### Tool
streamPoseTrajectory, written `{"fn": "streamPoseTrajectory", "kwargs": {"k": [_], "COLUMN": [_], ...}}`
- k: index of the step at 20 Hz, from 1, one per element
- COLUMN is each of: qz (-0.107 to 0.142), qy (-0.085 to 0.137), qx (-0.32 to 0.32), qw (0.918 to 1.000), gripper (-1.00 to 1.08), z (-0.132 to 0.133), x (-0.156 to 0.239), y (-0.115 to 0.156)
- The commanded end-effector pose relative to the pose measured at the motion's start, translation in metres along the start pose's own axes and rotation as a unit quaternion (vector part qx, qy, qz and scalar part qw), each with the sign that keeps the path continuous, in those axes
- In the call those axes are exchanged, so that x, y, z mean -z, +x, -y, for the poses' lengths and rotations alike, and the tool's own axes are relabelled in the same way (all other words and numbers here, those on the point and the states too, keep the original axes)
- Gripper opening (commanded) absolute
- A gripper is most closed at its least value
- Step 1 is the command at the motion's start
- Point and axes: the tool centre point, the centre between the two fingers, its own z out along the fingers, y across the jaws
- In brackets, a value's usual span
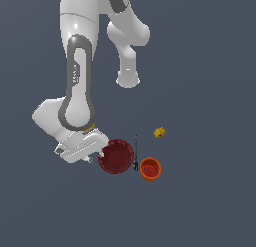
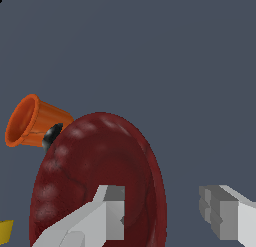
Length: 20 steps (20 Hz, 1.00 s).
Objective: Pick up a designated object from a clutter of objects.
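Note:
The wide dark red bowl (image 1: 117, 156) lies low in the exterior view, just right of my hand. In the wrist view the bowl (image 2: 85, 161) fills the lower middle. My gripper (image 1: 99, 154) is open and straddles the bowl's rim: one finger (image 2: 107, 213) is over the bowl's inside, the other finger (image 2: 222, 216) is outside it. The gripper (image 2: 165, 213) is not closed on the rim. The orange cup (image 1: 150, 168) stands right of the bowl, and in the wrist view the orange cup (image 2: 32, 122) shows behind it. A thin black tool (image 1: 135, 151) lies between bowl and cup.
A small yellow item (image 1: 159, 132) lies apart, further towards the exterior view's right. A sliver of yellow (image 1: 90, 126) shows behind my arm, and a yellow patch (image 2: 5, 231) sits at the wrist view's edge; I cannot tell what either is. The ground is a plain dark grey surface.

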Motion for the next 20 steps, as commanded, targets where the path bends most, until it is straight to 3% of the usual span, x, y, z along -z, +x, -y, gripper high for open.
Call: {"fn": "streamPoseTrajectory", "kwargs": {"k": [1, 14, 15, 20], "qz": [-0.002, -0.002, -0.002, -0.002], "qy": [0.000, 0.000, 0.000, 0.000], "qx": [0.001, 0.000, 0.000, 0.000], "qw": [1.0000, 1.0000, 1.0000, 1.0000], "gripper": [0.28, 0.28, -1.00, -1.00], "z": [-0.001, -0.001, -0.001, -0.001], "x": [-0.001, -0.031, -0.031, -0.031], "y": [0.000, -0.001, -0.001, -0.001]}}
